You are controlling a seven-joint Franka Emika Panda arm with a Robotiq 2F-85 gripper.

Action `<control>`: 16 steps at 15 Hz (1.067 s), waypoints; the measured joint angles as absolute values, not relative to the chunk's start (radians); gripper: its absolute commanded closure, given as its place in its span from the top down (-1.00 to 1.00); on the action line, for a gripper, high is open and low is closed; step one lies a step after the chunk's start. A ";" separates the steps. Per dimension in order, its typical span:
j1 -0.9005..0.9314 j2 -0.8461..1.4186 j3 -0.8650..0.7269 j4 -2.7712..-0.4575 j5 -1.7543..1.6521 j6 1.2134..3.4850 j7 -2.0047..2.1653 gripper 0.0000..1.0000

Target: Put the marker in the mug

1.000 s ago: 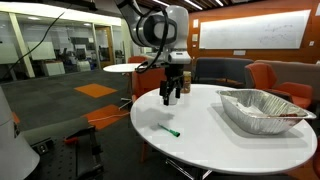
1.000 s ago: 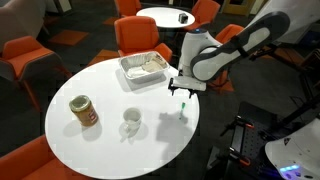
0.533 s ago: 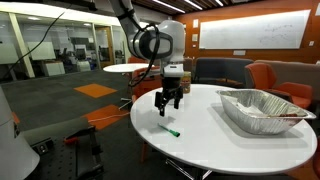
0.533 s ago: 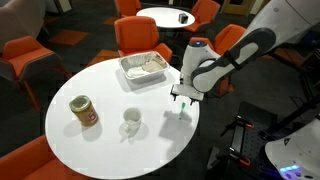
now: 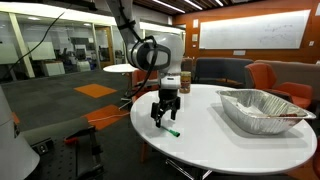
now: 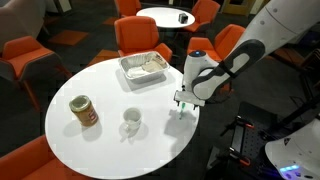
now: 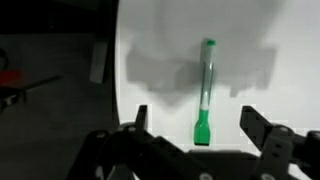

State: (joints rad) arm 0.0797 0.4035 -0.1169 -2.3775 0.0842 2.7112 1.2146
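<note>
I held the black gripper spread over the thin green marker. The squat white mug sat at its nine o'clock.

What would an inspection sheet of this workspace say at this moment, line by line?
surface: round white table, looks clean.
job's things: green marker lies flat near the table edge, not gripped; white mug stands upright, apart from it.
clutter: foil tray; brown container.
grippers: gripper open, low over the marker, one finger on each side.
cables: nothing seen on the table.
surroundings: orange chairs; a second round table.
</note>
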 measured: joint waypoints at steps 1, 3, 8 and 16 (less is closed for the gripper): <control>0.082 0.417 -0.118 -2.372 0.084 2.714 1.215 0.70; 0.091 0.447 -0.123 -2.355 0.084 2.717 1.215 0.59; 0.104 0.516 -0.136 -2.292 0.085 2.717 1.214 -0.25; 0.138 0.535 -0.170 -2.255 0.084 2.719 1.206 -0.94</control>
State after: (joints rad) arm 0.1378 0.5353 -0.1698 -2.2548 0.0845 2.7189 1.2058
